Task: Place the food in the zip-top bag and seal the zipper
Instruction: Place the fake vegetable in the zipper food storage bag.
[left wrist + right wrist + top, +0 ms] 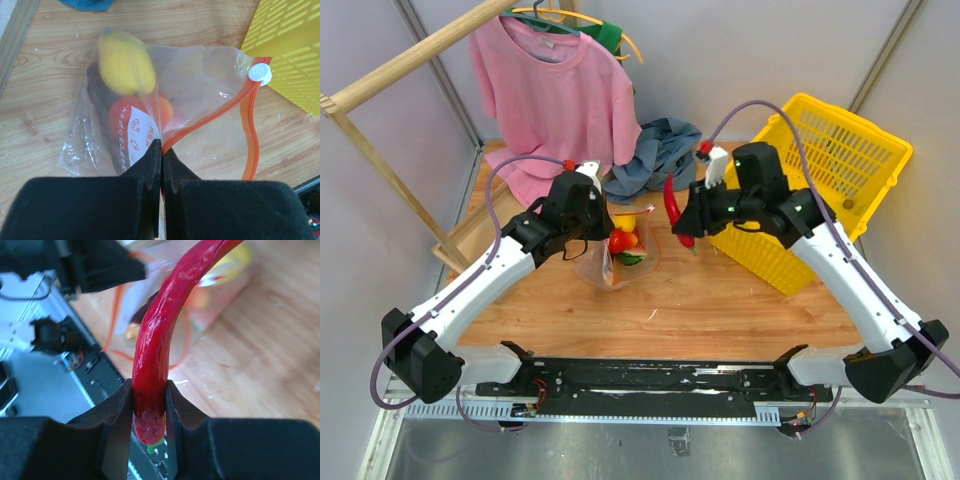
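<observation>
Pinching thin red chili (pixel 156 335), right tool (pixel 149 407) beside zip-top bag (pixel 623 264).

The clear bag (pixel 200 85) rests mid-table with its mouth open. Its orange-red zipper (pixel 210 117) is unsealed, with the white slider (pixel 260 72) at one end. Inside lie a yellow fruit (pixel 125 62), a red piece (pixel 125 112) and a dark piece (pixel 97 100). The thin red chili (pixel 155 340) is held in the air, outside the bag.

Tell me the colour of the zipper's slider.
White; the slider shows best in the left wrist view.
</observation>
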Controlling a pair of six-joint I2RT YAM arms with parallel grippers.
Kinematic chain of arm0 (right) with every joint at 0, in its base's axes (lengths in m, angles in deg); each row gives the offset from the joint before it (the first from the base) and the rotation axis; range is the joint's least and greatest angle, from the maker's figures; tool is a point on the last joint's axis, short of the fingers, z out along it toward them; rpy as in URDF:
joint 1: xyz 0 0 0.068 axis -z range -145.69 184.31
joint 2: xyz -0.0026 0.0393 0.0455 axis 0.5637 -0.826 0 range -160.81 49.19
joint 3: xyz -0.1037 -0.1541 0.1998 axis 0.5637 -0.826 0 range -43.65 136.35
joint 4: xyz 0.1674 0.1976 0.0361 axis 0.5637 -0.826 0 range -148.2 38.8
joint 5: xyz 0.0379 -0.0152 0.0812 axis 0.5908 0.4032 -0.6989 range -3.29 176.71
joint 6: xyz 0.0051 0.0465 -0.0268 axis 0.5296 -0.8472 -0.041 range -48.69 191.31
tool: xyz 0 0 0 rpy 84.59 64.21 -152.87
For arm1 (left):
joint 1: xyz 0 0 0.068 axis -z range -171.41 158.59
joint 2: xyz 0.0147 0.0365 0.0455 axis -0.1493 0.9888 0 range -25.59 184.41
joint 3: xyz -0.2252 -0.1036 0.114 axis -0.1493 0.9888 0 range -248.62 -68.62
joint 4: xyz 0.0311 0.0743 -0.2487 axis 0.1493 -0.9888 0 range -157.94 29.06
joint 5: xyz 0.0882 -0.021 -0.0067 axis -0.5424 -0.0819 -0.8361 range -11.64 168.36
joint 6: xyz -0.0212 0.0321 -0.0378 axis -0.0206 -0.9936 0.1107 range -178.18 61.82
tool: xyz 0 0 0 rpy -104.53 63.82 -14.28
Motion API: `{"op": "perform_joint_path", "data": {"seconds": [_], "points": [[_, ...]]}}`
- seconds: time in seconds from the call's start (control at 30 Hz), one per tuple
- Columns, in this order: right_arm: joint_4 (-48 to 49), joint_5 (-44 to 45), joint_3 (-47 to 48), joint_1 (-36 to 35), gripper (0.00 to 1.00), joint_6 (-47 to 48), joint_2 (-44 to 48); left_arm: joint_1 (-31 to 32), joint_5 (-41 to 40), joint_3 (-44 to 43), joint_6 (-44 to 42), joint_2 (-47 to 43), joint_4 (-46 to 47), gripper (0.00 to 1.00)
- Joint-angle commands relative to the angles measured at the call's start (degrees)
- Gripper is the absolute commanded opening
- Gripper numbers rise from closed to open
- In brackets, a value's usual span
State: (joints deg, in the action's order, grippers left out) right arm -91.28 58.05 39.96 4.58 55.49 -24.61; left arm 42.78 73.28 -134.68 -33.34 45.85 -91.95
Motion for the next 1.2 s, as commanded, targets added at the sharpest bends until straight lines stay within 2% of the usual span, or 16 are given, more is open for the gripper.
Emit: {"op": "perform_joint_path", "data": {"seconds": [0.0, 0.17, 0.33, 0.47, 0.6, 0.8, 0.97, 1.17], "points": [[-2.5, -4.9, -0.54, -8.39, 0.05, -0.66, -1.82, -0.53, 1.31, 0.52, 0.34, -0.25, 3.64, 0.0], [-2.12, -11.16, -2.96, -14.33, 0.07, 0.05, -3.67, -0.53, 1.54, 0.48, 0.38, 0.0, 3.71, 0.0], [-5.16, -11.47, -3.04, -15.91, 0.07, 0.99, -7.51, -0.51, 1.98, 0.74, 0.47, -0.14, 3.84, 0.0], [-6.63, -6.2, 0.23, -15.9, 0.07, -0.37, -11.66, -0.53, 2.5, 1.96, 0.52, -1.04, 4.4, 0.0], [-12.94, 2.25, 7.7, -15.84, 0.06, -2.64, -17.81, -0.53, 3.97, 2.82, 0.56, -1.83, 4.53, 0.0], [-15.37, 8.1, 15.41, -15.55, 0.05, -8.42, -24.57, -0.44, 6.71, 4.41, 0.87, -3.28, 5.43, 0.0], [-6.9, 14.71, 12.01, -15.09, 0.05, -15.51, -23.1, -0.44, 10.19, 5.99, 2.78, -4.46, 7.23, 0.0], [5.01, 23.33, 4.25, -15.08, 0.13, -19.42, -19.31, -0.33, 11.4, 5.43, 4.3, -4.4, 6.79, 0.0]]}}
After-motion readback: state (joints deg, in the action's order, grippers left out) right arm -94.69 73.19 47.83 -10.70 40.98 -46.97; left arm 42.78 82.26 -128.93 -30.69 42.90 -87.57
